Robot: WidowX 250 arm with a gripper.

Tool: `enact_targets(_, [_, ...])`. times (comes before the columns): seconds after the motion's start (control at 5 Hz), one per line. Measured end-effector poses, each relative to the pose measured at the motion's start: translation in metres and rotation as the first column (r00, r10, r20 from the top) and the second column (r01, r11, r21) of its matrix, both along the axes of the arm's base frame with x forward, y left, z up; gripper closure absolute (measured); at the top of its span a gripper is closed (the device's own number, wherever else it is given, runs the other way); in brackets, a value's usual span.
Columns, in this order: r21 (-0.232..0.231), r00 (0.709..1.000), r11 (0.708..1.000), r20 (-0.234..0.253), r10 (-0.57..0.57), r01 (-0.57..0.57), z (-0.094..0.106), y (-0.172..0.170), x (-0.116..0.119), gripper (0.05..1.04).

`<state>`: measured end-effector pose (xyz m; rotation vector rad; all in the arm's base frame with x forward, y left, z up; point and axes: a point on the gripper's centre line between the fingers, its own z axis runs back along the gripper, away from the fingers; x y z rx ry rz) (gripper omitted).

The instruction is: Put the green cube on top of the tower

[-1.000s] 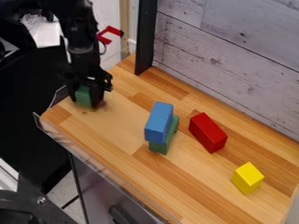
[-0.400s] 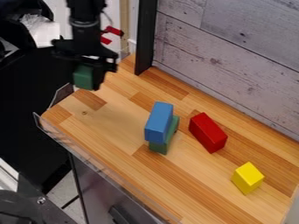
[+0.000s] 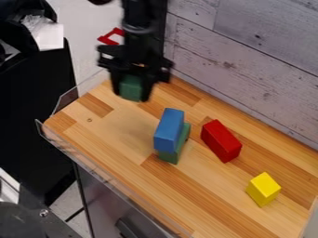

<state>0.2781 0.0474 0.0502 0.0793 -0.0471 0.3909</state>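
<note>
In the camera view, the black robot arm [image 3: 139, 28] enters at the top edge, left of centre, its wrist close to upright and its jaws pointing down over the upper left part of the worktop [image 3: 205, 200]. The jaws are closed around the green cube [image 3: 130, 87], pinching it by two opposite sides, with its front face showing between them. Cube and jaws are up and to the left of the tower [image 3: 172, 135], which stands near the middle of the frame: a blue block [image 3: 166, 139] set on end-to-end length over a green block [image 3: 169, 157], the two slightly out of line. The cube looks like painted wood or hard plastic, so it should be light and stiff, hardly fragile, perhaps a little slippery on its smooth faces. A grip on opposite sides, as here, seems right, since it leaves the underside free to sit flat. The top of the blue block looks narrow, so the cube probably needs to be centred over it, lowered level and released gently; a sideways knock could topple the stack. The arm's next move would be toward the lower right. A red block [image 3: 220, 141] lies right of the tower, and a yellow block [image 3: 263, 188] is farther off, at lower right.
</note>
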Motion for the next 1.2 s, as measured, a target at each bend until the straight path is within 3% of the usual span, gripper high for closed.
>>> enact_targets(0.4, [-0.004,1.000,1.000,-0.003,0.017,-0.017,0.003,-0.066,-0.002,0.491])
enact_targets(0.6, [-0.006,0.999,1.000,0.038,0.016,-0.015,0.014,-0.085,-0.007,0.491])
enact_targets(1.2, [0.012,1.000,0.999,0.003,0.030,-0.030,0.002,-0.086,-0.009,0.491])
